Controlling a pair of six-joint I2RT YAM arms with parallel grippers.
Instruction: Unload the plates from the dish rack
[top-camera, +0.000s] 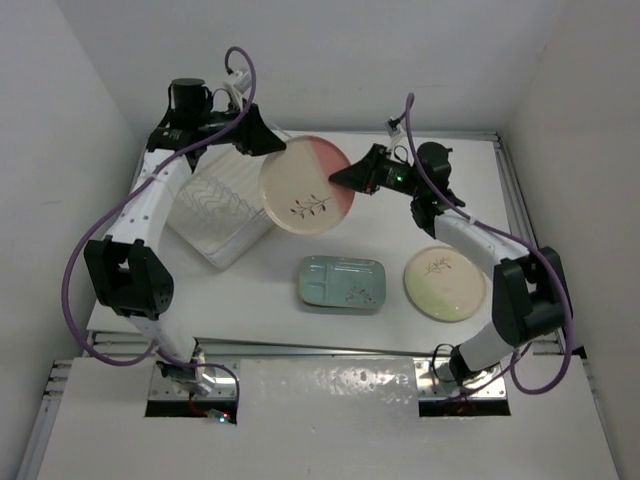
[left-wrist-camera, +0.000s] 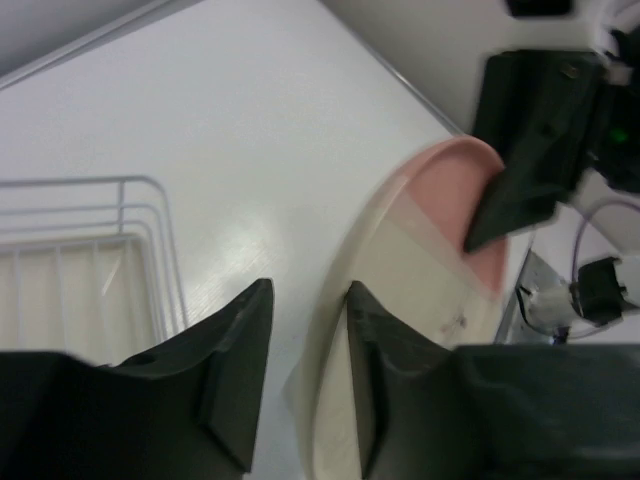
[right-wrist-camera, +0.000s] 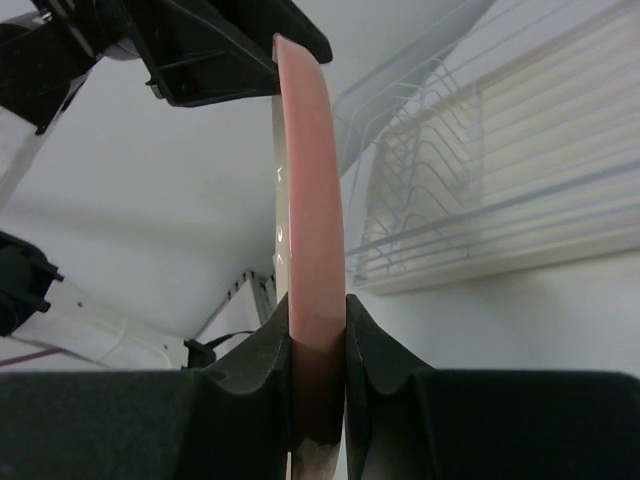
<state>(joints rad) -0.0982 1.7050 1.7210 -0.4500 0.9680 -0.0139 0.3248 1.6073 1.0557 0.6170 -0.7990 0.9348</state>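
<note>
The plate (top-camera: 303, 190) hangs on edge between both arms. The right gripper (right-wrist-camera: 318, 312) pinches its pink edge. The left gripper (left-wrist-camera: 308, 335) has its jaws slightly apart at the opposite cream rim, so the right arm should carry it.

A robotics lab test cell: bare white walls (top-camera: 70, 120) enclose a white table (top-camera: 250, 295) edged with metal rails (top-camera: 300, 349).

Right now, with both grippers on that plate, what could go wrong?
1. The right gripper pinches the pink-and-cream plate by its pink rim alone, off the table; it could pivot or slip.
2. The left gripper stands slack around the cream rim; pulling away now might snag it.
3. The teal plate lies on the table close by; a drop could hit it.
</note>
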